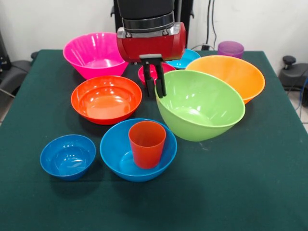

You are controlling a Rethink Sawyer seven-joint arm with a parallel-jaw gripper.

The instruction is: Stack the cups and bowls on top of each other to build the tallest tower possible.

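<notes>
The claw (155,86) hung above the middle of the worktop (269,183), its two fingers close together and apparently gripping the left rim of the lime green bowl (202,108), which sat tilted toward the near side. The orange-red cup (147,143) stood upright inside the sky-blue bowl (120,156) at the near centre. The dark blue bowl (67,156) lay just left of it. The red-orange bowl (106,98) rested behind these, and the pink bowl (94,54) sat far left. The orange bowl (233,74) leaned behind the green one. The magenta-red bowl (166,68), cyan bowl (190,57) and purple cup (230,48) stood at the far side.
</notes>
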